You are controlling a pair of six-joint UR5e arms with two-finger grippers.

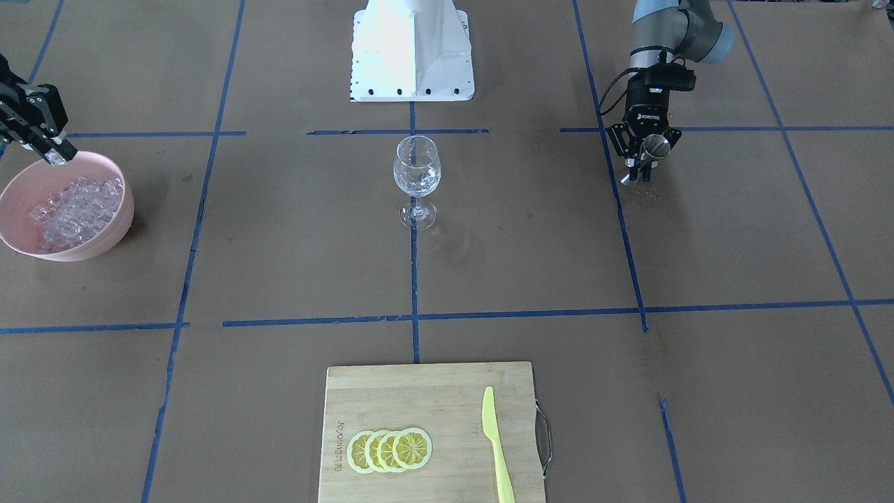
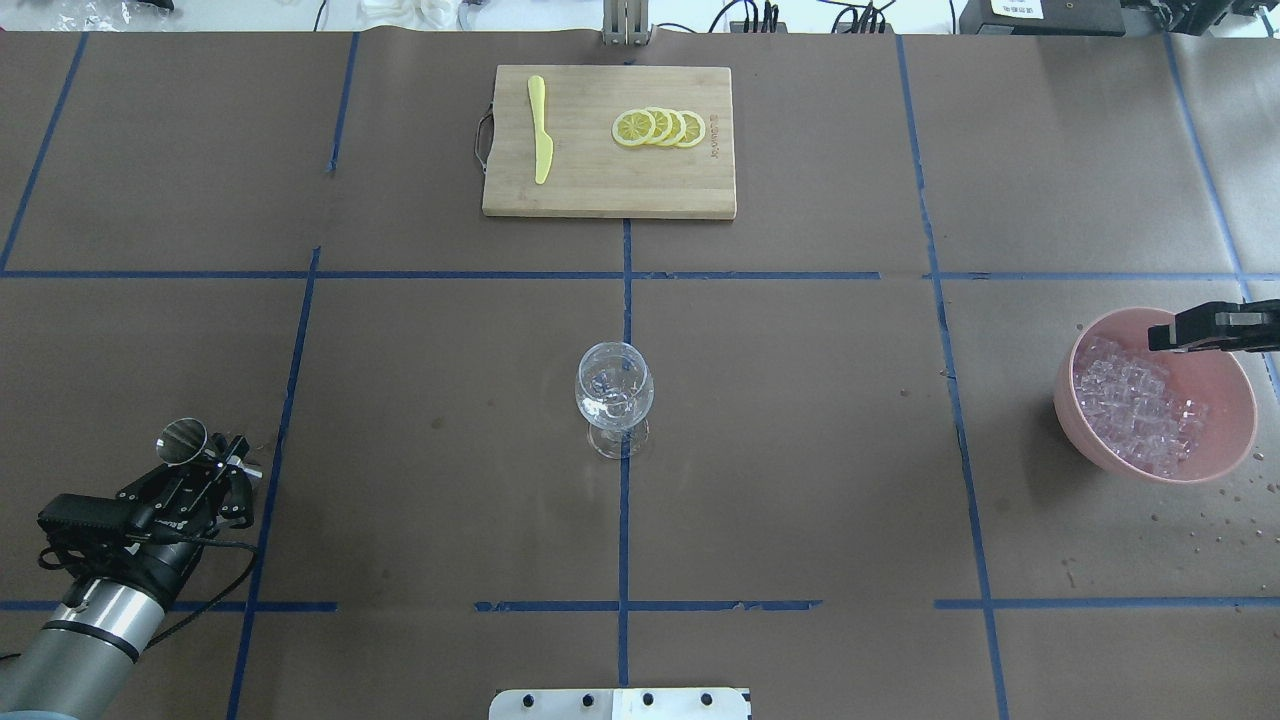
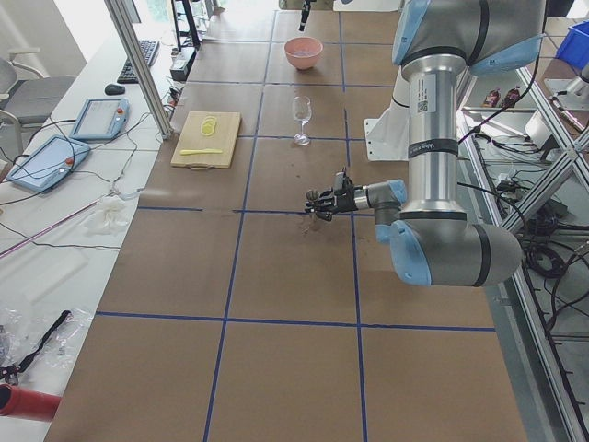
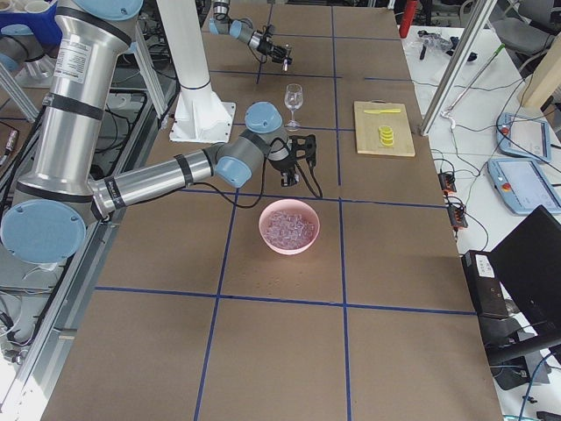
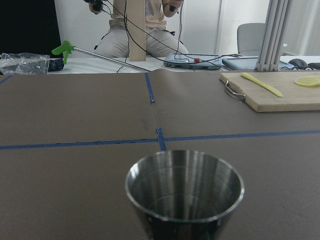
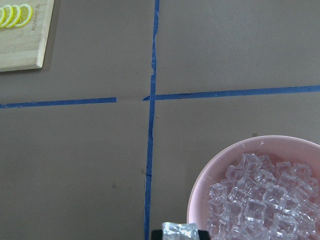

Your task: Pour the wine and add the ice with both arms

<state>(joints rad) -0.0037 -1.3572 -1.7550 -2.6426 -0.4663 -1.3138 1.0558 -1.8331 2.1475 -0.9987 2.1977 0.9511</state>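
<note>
A clear stemmed wine glass (image 1: 416, 171) (image 2: 613, 390) stands upright at the table's centre on the blue tape line. My left gripper (image 1: 648, 152) (image 2: 208, 455) is shut on a small steel cup (image 1: 656, 146) (image 2: 183, 441) (image 5: 185, 192), held low over the table far to the glass's side. The wine is out of view. A pink bowl (image 1: 117, 222) (image 2: 1235, 400) (image 6: 200, 185) holds a heap of ice (image 1: 73, 209) (image 2: 1135, 400) (image 6: 260, 200). Above the bowl's rim, my right gripper (image 1: 57, 155) (image 2: 1160, 336) is shut on one ice cube (image 6: 179, 231).
A wooden cutting board (image 2: 600, 190) (image 1: 419, 391) with lemon slices (image 2: 658, 127) and a yellow knife (image 2: 540, 142) lies at the far edge. The white pedestal base (image 1: 412, 52) stands behind the glass. Water droplets (image 2: 1200, 530) speckle the table near the bowl. A seated person (image 5: 140, 30) is beyond the table.
</note>
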